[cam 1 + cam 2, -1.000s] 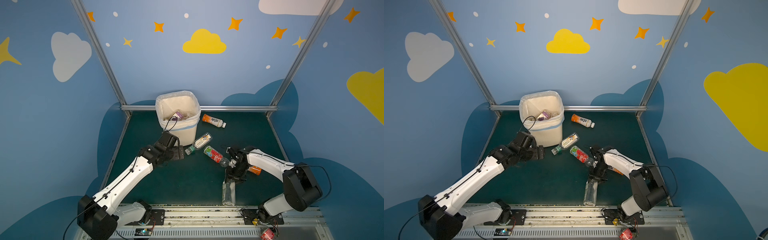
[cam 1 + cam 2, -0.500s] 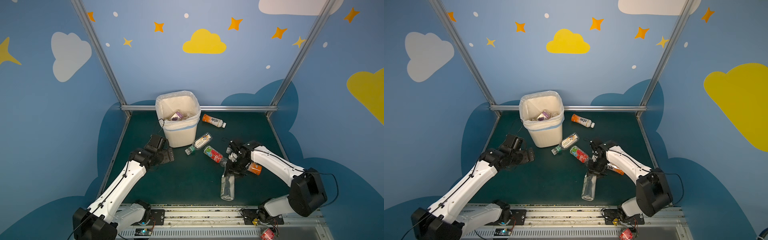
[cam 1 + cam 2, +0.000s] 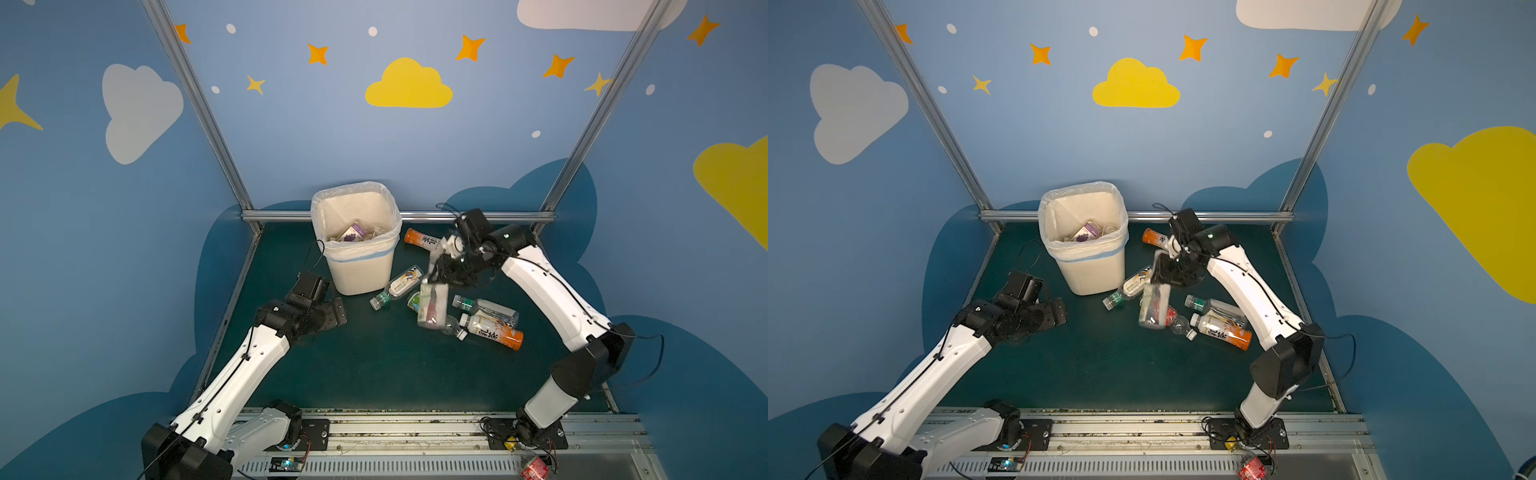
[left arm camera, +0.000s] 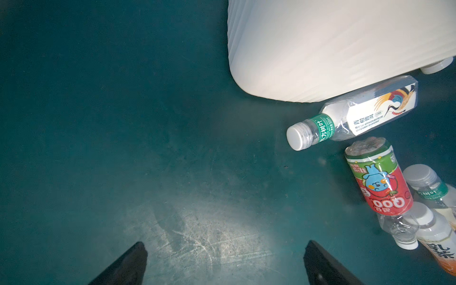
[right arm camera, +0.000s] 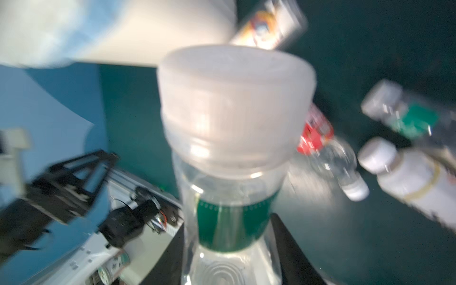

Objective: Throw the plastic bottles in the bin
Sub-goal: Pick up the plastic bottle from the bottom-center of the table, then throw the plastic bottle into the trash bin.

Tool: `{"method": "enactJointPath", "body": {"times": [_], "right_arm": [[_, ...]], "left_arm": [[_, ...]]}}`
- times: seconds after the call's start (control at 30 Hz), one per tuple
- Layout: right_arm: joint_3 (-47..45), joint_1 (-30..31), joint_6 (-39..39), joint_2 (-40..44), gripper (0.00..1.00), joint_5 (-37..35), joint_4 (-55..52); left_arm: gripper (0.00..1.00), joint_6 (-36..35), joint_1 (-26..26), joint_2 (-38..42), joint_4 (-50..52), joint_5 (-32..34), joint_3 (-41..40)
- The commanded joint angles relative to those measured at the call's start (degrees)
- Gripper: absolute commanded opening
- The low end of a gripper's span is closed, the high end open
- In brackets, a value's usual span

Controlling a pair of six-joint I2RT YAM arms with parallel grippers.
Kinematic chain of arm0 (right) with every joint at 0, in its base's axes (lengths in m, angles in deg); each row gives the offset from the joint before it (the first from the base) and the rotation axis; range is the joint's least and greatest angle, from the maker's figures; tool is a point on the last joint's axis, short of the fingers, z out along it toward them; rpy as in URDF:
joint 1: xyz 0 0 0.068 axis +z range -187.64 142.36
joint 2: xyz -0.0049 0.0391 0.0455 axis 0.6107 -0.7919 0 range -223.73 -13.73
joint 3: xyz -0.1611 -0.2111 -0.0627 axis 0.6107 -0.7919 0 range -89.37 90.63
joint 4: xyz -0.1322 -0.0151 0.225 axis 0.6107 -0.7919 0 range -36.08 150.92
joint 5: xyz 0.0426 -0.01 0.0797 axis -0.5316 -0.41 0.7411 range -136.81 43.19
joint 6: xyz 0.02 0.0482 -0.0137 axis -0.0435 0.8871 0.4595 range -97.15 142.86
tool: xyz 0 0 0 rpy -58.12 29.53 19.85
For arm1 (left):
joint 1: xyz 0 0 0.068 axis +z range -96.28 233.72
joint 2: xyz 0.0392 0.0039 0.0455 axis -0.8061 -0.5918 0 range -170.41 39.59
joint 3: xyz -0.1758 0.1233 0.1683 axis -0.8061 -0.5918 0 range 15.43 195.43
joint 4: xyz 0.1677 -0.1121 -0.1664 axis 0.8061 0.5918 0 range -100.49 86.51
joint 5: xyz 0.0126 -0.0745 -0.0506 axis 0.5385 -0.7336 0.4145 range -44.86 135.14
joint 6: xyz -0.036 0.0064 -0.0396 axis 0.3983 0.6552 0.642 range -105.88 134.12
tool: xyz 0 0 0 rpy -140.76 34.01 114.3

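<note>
Right gripper [image 3: 439, 276] holds a clear bottle [image 3: 433, 306] aloft beside the bin [image 3: 361, 274]; left gripper [image 4: 225, 246] hangs spread and empty.
Nearest on the dark green mat [image 3: 374, 365] lies an orange-labelled bottle [image 3: 492, 332], touching a green-banded bottle [image 3: 488, 306], with a red-and-green bottle [image 4: 378, 183] just beside them. The left gripper sits low near the bin's near left corner. The right gripper's fingers pinch the body of the white-capped clear bottle above that cluster. A white-labelled bottle [image 3: 400, 283] lies against the bin's foot. The bin, at the back, holds a purple-labelled bottle [image 3: 352, 232]; a far orange bottle [image 3: 420, 239] lies just to its right.
</note>
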Motion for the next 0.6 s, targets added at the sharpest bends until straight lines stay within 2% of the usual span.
{"method": "enactJointPath", "body": {"times": [0.0,0.07,0.1,0.13,0.17,0.2,0.23,0.3,0.57], "right_arm": [[21.53,1.68,-0.79,-10.08,0.46,3.03,3.42],[41.07,2.58,2.23,-20.39,0.53,5.78,5.88],[50.45,2.87,4.5,-25.64,0.63,7.1,8.16],[55.78,2.82,7.4,-29.2,0.66,8.83,11.9],[56.35,2.66,10.07,-30.64,0.67,10.27,16.33],[53.46,2.57,12.86,-30.61,0.76,11.37,22.86],[48.75,2.64,14.62,-29.46,0.9,11.46,28.65],[39.36,2.41,14.94,-25.77,0.91,10.65,35.27],[8.76,-3.84,7.23,-3.77,0.92,6.94,38.69]], "left_arm": [[1.0,-0.19,0.16,0.87,2.05,-0.1,0.46],[1.0,-0.39,0.2,0.8,2.54,-0.32,0.68],[1.0,-0.27,0.12,0.86,2.97,-0.32,0.88],[1.0,-0.19,0.2,0.96,3.31,-0.28,0.98],[1.0,-0.09,0.14,1.24,3.63,-0.24,0.91],[1.0,0.08,0.14,1.61,3.64,-0.15,0.7],[1.0,0.27,0.13,2.04,3.66,-0.15,0.47],[1.0,0.7,0.19,2.78,4.22,-0.02,0.46],[1.0,2.33,0.19,7.56,5.07,0.73,-1.15]]}}
